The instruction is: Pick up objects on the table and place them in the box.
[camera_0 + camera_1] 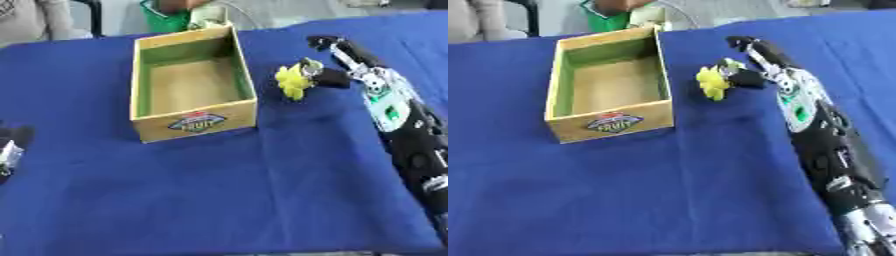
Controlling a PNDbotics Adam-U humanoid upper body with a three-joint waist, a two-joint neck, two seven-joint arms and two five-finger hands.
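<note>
Pickup underway: your right robot hand [331, 76] is open beside the yellow object [291, 82]; next pinch it and carry it toward nine o'clock over the box [194, 118].

Both views looked down from the robot's head, steeply and from fairly near, onto a blue table [219, 200] that ran away toward the top edge. The left eye view sat a little to the left: it caught the left hand [10, 150] at its left edge, which the right eye view missed. The right eye view showed more of the right arm [833, 165] toward the lower right. Both shared the box [610, 82], the right hand [337, 62], most of the cloth and the far edge.
</note>
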